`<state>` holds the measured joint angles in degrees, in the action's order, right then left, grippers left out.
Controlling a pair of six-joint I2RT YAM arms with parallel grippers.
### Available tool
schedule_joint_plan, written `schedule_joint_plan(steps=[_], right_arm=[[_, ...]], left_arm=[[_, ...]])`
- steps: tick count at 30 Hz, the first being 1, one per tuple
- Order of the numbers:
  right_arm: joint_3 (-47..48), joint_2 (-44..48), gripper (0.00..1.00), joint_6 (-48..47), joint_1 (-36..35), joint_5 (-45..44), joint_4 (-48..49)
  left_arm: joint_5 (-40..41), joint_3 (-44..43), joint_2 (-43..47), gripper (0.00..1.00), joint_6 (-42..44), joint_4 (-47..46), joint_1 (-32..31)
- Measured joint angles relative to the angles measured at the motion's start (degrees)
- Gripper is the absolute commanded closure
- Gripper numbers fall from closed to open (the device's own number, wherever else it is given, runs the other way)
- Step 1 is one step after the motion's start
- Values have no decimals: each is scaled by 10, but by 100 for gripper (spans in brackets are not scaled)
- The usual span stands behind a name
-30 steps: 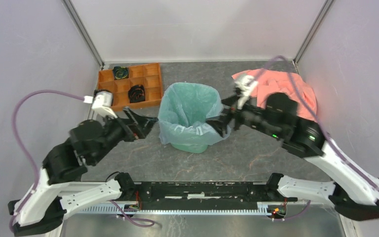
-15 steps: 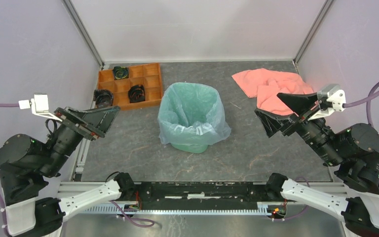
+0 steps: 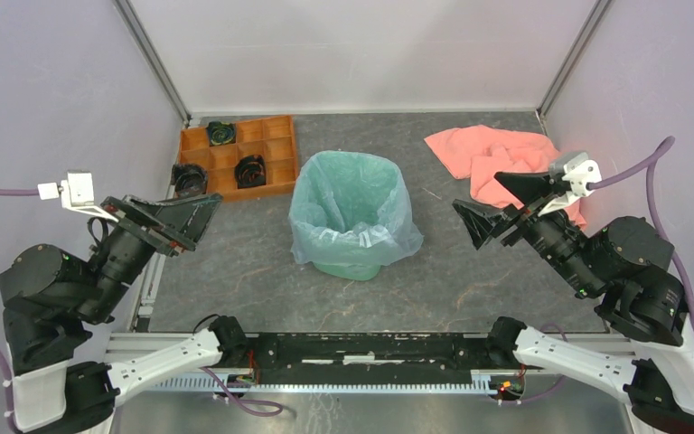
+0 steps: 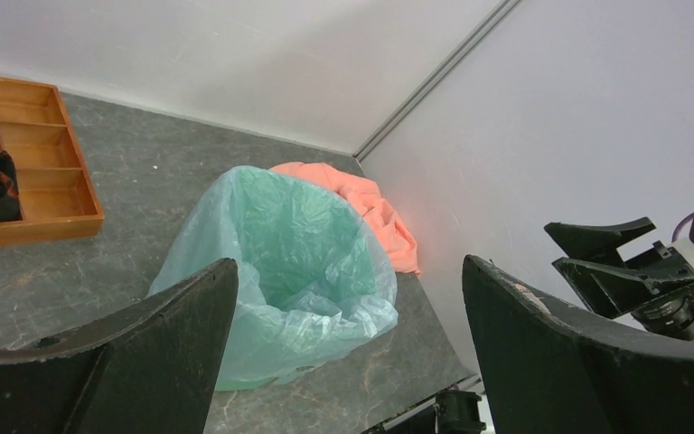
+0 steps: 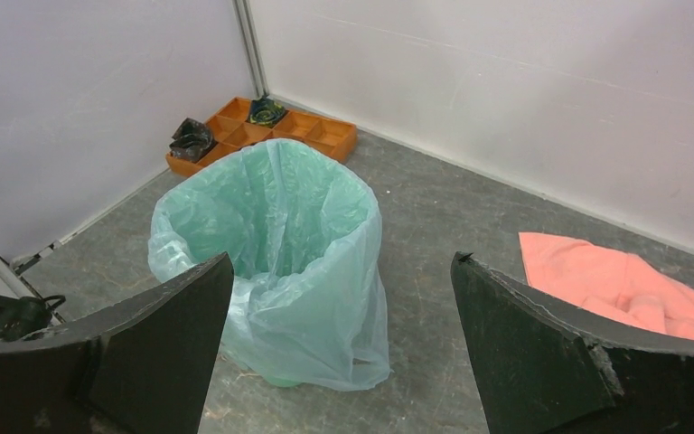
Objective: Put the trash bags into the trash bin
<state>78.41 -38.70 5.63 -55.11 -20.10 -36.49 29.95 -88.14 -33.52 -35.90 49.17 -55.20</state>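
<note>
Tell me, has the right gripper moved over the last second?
Yes. The right gripper has pulled back rightward from the trash bin, now open near the pink cloth.

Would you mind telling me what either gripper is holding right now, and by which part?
Nothing is held: the left gripper and the right gripper stand open and empty, clear of the trash bag.

You have the bin (image 3: 348, 268) mid-table (image 3: 235, 280), the bag (image 3: 352, 203) inside it and folded over its rim. Behind it, the tray (image 3: 238, 193) lies left and the cloth (image 3: 497, 154) right. The left gripper (image 3: 197, 224) and right gripper (image 3: 477, 192) flank it, well apart.
</note>
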Motion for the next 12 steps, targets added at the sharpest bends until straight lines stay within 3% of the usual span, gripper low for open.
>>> schedule_joint_plan(steps=[12], right_arm=[[-20,18,2,-2,0,-3,32]], left_arm=[[0,8,0,0,4,0,0]])
